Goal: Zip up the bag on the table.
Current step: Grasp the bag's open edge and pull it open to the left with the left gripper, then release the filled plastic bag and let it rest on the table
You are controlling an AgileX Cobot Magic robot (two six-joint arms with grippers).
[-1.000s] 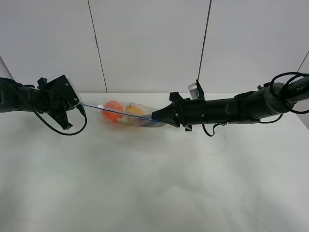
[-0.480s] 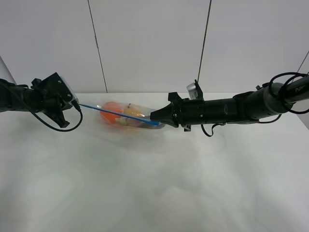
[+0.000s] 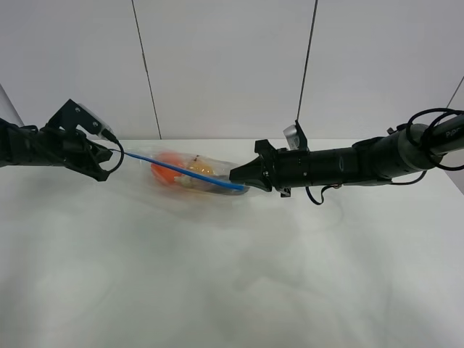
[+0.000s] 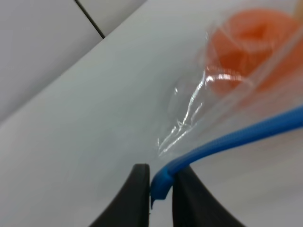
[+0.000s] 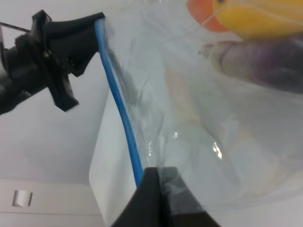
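Note:
The clear plastic bag (image 3: 194, 174) lies at the back of the white table (image 3: 217, 275), stretched between both grippers. Through it show an orange ball (image 4: 251, 52), a yellow fruit (image 5: 255, 16) and a dark purple eggplant (image 5: 265, 61). Its blue zip strip (image 3: 181, 171) runs from left to right. My left gripper (image 3: 116, 151) pinches the strip's left end between its dark fingers (image 4: 137, 198). At the strip's right end, my right gripper (image 3: 238, 178) is shut on the plastic beside it (image 5: 158, 172).
A grey panelled wall (image 3: 225, 65) rises right behind the table's back edge. Black cables (image 3: 319, 194) hang from the right arm close to the tabletop. In the right wrist view the left gripper (image 5: 71, 38) shows at the strip's far end.
The left gripper has turned almost in place, and the blue strip now bows slightly. The right gripper has stayed nearly still on the bag's right end.

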